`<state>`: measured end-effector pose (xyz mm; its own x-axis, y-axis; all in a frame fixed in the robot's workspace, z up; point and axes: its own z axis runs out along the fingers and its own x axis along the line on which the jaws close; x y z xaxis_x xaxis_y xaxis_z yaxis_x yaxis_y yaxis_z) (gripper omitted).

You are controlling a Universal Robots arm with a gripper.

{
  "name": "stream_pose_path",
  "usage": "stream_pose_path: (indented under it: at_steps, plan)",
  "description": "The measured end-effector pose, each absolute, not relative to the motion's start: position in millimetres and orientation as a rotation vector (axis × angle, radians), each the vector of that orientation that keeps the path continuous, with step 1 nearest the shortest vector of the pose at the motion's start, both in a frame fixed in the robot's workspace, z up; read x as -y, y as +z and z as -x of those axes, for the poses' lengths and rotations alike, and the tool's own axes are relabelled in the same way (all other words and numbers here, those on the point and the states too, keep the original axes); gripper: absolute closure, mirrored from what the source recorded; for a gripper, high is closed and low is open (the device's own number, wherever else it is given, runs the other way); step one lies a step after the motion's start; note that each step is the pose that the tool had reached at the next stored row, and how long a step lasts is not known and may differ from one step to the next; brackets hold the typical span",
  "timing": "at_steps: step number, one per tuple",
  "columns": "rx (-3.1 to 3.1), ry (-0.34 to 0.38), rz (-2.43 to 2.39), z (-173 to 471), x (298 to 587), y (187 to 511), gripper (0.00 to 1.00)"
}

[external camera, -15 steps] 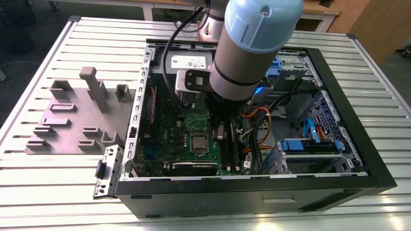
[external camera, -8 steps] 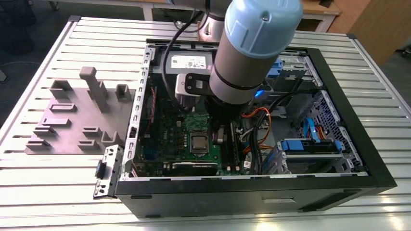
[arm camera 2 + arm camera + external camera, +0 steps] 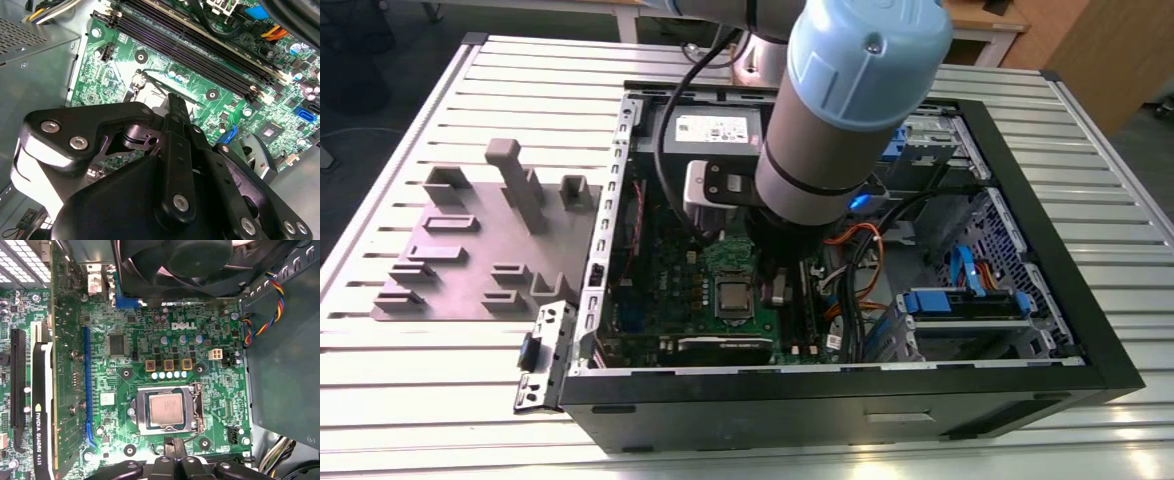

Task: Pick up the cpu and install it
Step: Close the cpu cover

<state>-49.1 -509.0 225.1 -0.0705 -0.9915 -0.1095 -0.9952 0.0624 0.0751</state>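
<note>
Black linkage of the claw (image 3: 172,107) crowds the front of the second wrist view, its narrow fingers drawn together over the green board (image 3: 200,80) with nothing visible between them. In the first wrist view the fingertips sit just beside the edge of the socket frame (image 3: 169,410), and the cpu (image 3: 166,408) lies flat inside that frame, silver top up, apart from the claw.

In the exterior view the arm (image 3: 847,110) reaches down into the open computer case (image 3: 1067,330), which rests on its side on the slatted metal desk (image 3: 427,400). Inside the case the cpu (image 3: 732,296) sits in its socket near the middle of the board, with the claw (image 3: 777,285) just beside it toward the exterior view's right. The case also holds a black graphics card (image 3: 714,348) along the near edge of the board, a power supply (image 3: 707,130) at the far end, orange and black cables (image 3: 861,250), and drive bays with blue tabs (image 3: 947,300). A round fan (image 3: 200,260) shows in the first wrist view.

Outside the case, on the exterior view's left, a grey fixture plate (image 3: 474,250) with raised blocks lies on the desk.
</note>
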Motion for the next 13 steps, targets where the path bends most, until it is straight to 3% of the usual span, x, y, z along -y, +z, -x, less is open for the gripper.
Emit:
stream_pose_path:
  at_steps: [13]
  plan:
    - [-2.269, 0.201, 2.122, 45.3, 512.5, 222.0, 0.89]
